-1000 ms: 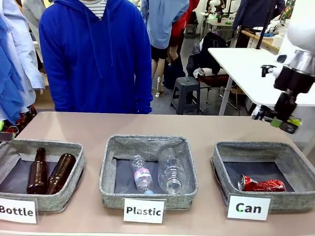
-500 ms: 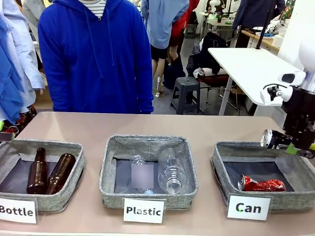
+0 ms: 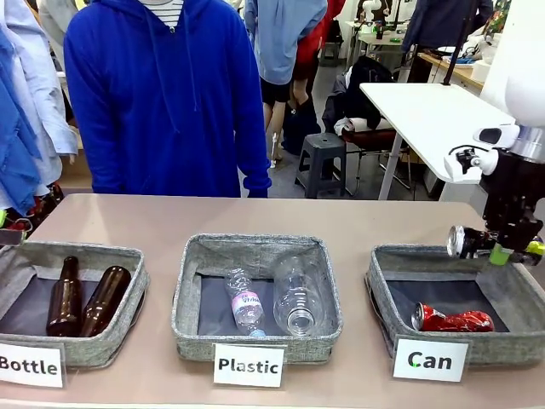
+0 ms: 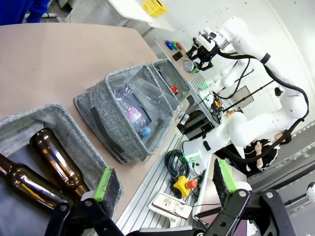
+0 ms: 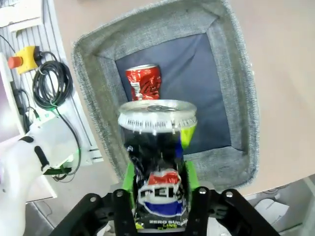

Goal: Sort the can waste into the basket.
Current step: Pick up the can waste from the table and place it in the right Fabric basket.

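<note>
The right pincer (image 5: pixel 160 196) hangs over the basket (image 3: pixel 385 294) labelled "Can", with the dark can (image 5: pixel 158 162) lying between its green pads. The pads sit close on both flanks of the can, yet whether they grip it or have just let go cannot be told from the pictures. To do this step well, the can should drop well inside the grey fabric walls, not over the rim at 12 o'clock where it now hovers in the front view; a small shift toward the basket's middle before letting go would keep it from catching the edge or bouncing onto the surface (image 3: pixel 341 226). The fall is short, so a plain release should do.

The dark can is crushed, dark blue-black with a red, white and blue logo, a yellow-green patch near its silver top. The red can (image 3: pixel 453 319) already lies on its side on the basket's dark bottom, toward 6 o'clock of the dark one in the front view.

The left pincer (image 4: pixel 165 184) stands wide and empty by the Bottle basket (image 4: pixel 64 123)
</note>
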`<state>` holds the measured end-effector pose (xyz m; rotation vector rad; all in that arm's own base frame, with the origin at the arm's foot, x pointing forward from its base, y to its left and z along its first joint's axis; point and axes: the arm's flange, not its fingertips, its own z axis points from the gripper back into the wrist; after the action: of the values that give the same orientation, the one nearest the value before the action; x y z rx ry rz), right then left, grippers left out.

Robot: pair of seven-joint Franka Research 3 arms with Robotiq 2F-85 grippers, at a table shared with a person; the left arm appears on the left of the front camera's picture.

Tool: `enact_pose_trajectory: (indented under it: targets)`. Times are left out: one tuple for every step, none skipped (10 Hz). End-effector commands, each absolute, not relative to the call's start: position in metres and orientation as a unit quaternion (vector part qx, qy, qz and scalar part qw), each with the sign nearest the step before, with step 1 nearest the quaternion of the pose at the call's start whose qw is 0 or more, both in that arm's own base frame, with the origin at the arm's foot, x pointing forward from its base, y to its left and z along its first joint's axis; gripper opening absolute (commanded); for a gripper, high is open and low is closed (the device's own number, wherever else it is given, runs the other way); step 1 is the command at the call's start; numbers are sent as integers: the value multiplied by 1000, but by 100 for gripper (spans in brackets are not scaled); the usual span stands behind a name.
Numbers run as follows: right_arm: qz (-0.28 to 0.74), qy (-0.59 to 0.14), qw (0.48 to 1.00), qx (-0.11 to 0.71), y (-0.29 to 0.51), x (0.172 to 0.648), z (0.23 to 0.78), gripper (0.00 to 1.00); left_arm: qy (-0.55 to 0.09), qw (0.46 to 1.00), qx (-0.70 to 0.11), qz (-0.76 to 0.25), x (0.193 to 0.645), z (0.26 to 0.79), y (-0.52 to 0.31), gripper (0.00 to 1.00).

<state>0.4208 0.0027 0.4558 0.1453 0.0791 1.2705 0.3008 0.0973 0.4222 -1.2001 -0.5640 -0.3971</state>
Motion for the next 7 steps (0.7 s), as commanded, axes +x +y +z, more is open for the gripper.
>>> enact_pose_trajectory:
  targets:
    - [599,26,799,48,-2,421,456,86,-261,765,-561,-177,300,425,95,100]
    - [599,23,799,48,-4,419,455,92,-261,765,-561,-177,300,425,95,100]
    - [597,24,800,49,-5,419,453,100,-261,765,-561,-177,300,425,95,100]
    - [595,23,802,49,-6,419,452,100,-261,765,-561,-177,300,425,95,100]
    - [595,21,802,49,-6,419,451,100,-261,765,-561,-177,300,425,95,100]
    - [595,22,802,50,-6,419,450,100,-261,765,-561,-177,300,425,95,100]
    - [592,27,803,53,-4,421,450,100,-261,765,-561,-177,300,425,95,100]
